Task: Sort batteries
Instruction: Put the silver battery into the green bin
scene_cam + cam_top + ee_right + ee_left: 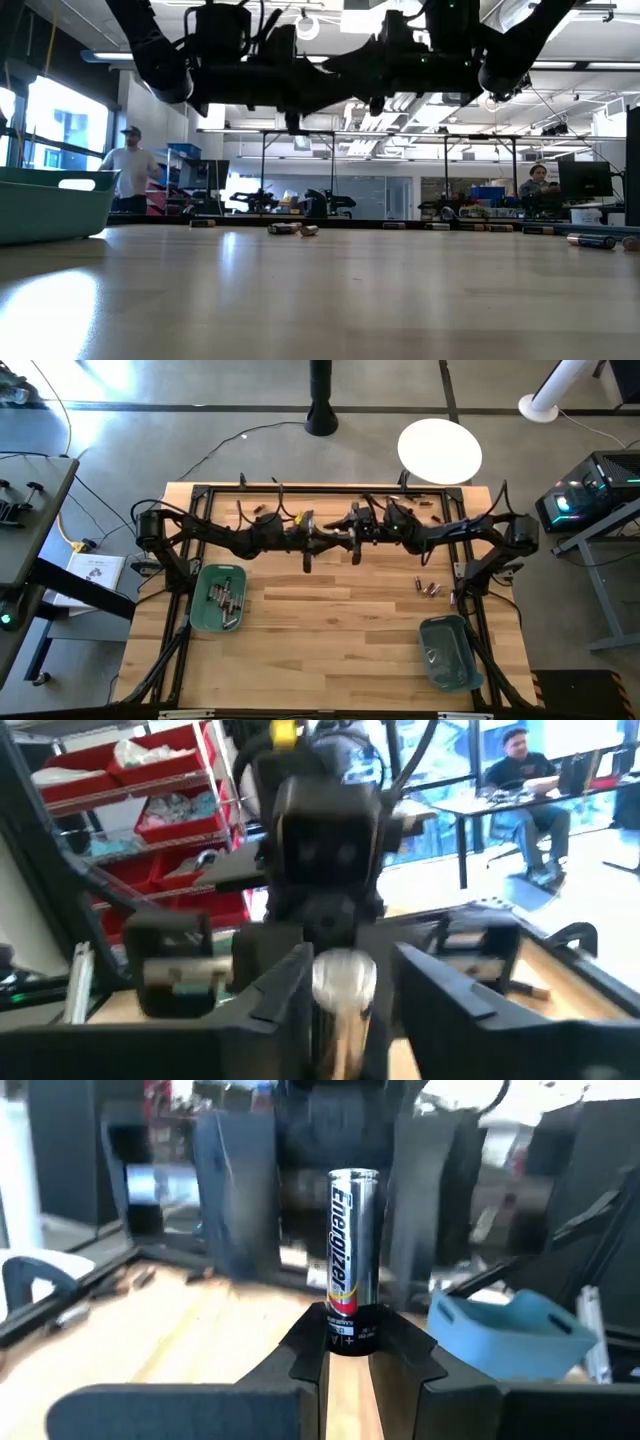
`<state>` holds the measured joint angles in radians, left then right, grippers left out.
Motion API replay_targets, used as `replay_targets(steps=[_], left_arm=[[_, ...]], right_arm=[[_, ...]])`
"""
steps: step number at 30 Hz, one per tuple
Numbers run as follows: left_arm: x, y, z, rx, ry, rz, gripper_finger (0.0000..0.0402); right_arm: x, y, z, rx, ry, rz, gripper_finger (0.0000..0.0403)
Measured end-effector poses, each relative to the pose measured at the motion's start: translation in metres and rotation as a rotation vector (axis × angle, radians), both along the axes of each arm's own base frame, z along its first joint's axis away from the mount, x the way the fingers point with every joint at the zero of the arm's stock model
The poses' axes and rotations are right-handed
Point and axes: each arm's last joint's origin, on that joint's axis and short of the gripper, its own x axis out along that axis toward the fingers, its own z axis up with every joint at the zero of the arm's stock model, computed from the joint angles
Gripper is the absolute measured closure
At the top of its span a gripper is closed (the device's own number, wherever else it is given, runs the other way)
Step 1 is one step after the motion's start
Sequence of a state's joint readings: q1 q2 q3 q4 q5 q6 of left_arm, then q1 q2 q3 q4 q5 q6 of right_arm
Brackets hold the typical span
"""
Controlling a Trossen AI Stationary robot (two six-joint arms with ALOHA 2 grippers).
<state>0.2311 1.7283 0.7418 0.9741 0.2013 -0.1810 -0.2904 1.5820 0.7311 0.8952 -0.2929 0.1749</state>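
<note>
A silver-and-black battery [352,1260] is high above the middle of the table, with my left gripper [350,1365] shut on it. My right gripper [345,995] faces the left one head-on, and the two meet in the high view, left gripper [322,538] and right gripper [348,536]. The right gripper's fingers stand apart on either side of the battery's silver end [345,980]. More batteries [428,588] lie loose on the table's right side. My left gripper pinches the battery's black-banded end [352,1338] between its two fingers. The fingers come at it level from the table's left side and lie across it. The rest of the battery sticks out beyond the fingers, clear of the table.
A teal bin [196,610] with several batteries stands at the left. A second teal bin [450,628] at the near right holds a few. Loose batteries [262,510] lie along the far edge. People are in the room beyond the table.
</note>
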Motion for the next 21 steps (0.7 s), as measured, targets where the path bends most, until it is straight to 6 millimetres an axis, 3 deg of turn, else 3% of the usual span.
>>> replay_targets(steps=[5,9,13,17,21], left_arm=[[-0.003,-0.003,-0.008,-0.017,0.138,0.06,0.0364],[-0.018,-0.009,-0.001,0.021,0.33,0.183,0.0364],[-0.051,-0.021,0.022,-0.019,0.519,0.298,0.0364],[-0.094,-0.047,0.051,-0.125,0.77,0.416,0.0364],[-0.138,-0.076,0.073,-0.336,1.055,0.514,0.0364]], right_arm=[[-0.009,-0.015,0.011,-0.031,-0.04,-0.054,0.0194],[-0.02,-0.025,0.026,-0.078,-0.093,-0.099,0.0171],[-0.027,-0.032,0.031,-0.101,-0.081,-0.131,0.017],[-0.028,-0.035,0.027,-0.151,-0.027,-0.143,0.017],[-0.027,-0.036,0.022,-0.195,0.001,-0.144,0.017]])
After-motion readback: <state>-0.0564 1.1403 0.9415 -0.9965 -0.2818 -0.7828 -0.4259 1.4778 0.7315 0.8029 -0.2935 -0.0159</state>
